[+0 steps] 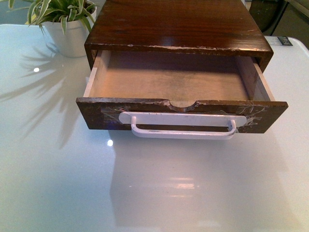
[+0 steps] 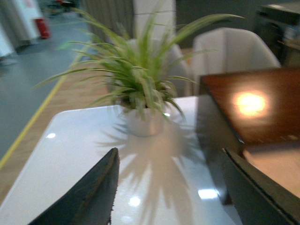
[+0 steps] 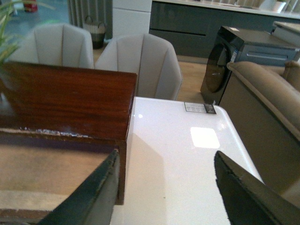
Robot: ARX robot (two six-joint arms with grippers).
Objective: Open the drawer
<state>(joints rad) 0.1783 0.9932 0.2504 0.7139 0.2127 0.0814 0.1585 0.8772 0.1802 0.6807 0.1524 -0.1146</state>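
Both grippers gape wide and empty: left gripper [image 2: 169,157] well back from the plant pot [image 2: 143,124], right gripper [image 3: 166,157] high on the near side of the cabinet [image 3: 70,98], I judge. Drawer [image 1: 169,79] sits pulled well out toward me, pale floor exposed, white handle [image 1: 178,119] free. Opening looks done.

I see a dark-brown drawer [image 1: 169,79], pale tan inside, with a white bar handle [image 1: 178,119], a red-brown cabinet [image 1: 174,21], a pale bluish-white bench [image 1: 58,183], and green-and-cream striped leaves [image 1: 58,9] above a white pot [image 1: 67,38].
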